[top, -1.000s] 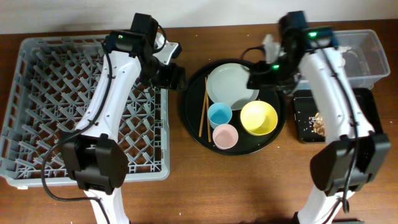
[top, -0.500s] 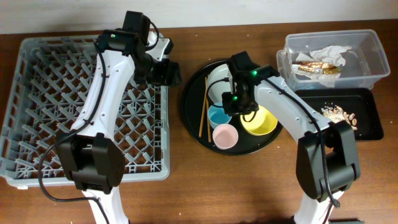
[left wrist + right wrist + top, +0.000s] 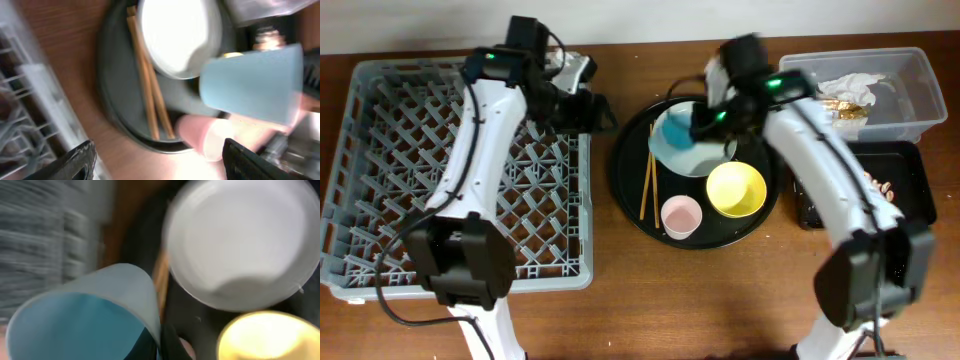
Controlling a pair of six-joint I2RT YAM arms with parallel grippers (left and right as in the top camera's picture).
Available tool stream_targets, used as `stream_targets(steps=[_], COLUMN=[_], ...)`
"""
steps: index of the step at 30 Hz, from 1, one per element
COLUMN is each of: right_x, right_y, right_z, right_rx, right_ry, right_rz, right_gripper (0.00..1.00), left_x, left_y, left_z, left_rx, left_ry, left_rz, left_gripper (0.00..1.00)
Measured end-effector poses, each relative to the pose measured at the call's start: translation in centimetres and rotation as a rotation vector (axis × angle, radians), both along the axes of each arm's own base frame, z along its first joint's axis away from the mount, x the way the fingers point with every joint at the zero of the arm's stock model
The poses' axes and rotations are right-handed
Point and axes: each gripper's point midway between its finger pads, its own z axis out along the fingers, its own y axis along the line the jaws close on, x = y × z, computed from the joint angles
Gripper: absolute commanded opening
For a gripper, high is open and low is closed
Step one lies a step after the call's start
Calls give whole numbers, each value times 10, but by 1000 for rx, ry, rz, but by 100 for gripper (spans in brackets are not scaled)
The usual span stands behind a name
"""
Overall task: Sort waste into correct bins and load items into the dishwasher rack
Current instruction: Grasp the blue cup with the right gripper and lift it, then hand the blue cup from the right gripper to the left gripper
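My right gripper [image 3: 705, 122] is shut on the rim of the small blue cup [image 3: 674, 130], which hangs tilted above the white plate [image 3: 705, 155]. In the right wrist view the fingers pinch the blue cup's [image 3: 85, 317] wall, with the plate [image 3: 240, 240] and yellow bowl [image 3: 270, 335] below. The pink cup [image 3: 681, 216], yellow bowl [image 3: 736, 190] and chopsticks [image 3: 647, 185] lie on the round black tray [image 3: 630, 190]. My left gripper [image 3: 588, 110] is open over the right edge of the grey dishwasher rack [image 3: 380, 150]. Its camera sees the chopsticks [image 3: 150, 95], blue cup [image 3: 250, 85] and pink cup [image 3: 205, 137].
The clear tub [image 3: 915, 115] at the back right holds white napkins [image 3: 850, 85] and gold-brown wrappers [image 3: 845, 108]. The shallow black tray [image 3: 910, 205] in front of it holds food scraps [image 3: 880, 187]. Bare wooden table lies in front of the round tray.
My right arm reached down to the round tray, shut on the blue cup and lifted it over the plate. The left gripper shifted slightly back and left.
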Motion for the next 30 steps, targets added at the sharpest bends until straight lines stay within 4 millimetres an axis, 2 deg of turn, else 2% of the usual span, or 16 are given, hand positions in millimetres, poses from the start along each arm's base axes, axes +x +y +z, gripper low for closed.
stream_targets(steps=[2, 3, 7, 11, 13, 16, 18, 20, 21, 23, 27, 29, 30], right_x=[5, 5, 3, -1, -1, -2, -3, -3, -2, 1, 4, 5, 6], right_y=[2, 5, 29, 55, 64, 75, 82, 85, 86, 86, 87, 86, 86], right_z=[33, 49, 85, 123, 138, 150, 153, 152, 150, 148, 146, 145, 144], right_rx=[135, 219, 439, 593, 639, 677, 681, 676, 669, 659, 652, 645, 644], right_ry=[-61, -92, -182, -305, -352, -386, -393, -389, -386, -386, -389, -390, -389], right_rz=[31, 68, 229, 383, 425, 461, 470, 463, 455, 444, 436, 428, 426], right_gripper=[4, 4, 4, 4, 4, 4, 4, 4, 4, 4, 4, 4, 4], left_x=[0, 1, 1, -10, -16, -25, -32, -36, -38, -41, -44, -44, -44], left_y=[-1, 2, 10, -3, -10, -22, -33, -40, -44, -48, -52, -52, -52], left_z=[17, 27, 73, 110, 121, 127, 133, 136, 137, 137, 137, 137, 137], left_rx=[-147, -222, -522, -745, -808, -852, -884, -904, -905, -906, -906, -907, -907], left_ry=[-2, -9, -56, -80, -77, -53, -37, -28, -26, -21, -3, -5, -2], left_rz=[-20, -26, -68, -148, -180, -211, -240, -261, -272, -282, -284, -285, -284], left_gripper=[87, 92, 99, 99, 99, 99, 94, 89, 83, 81, 70, 58, 55])
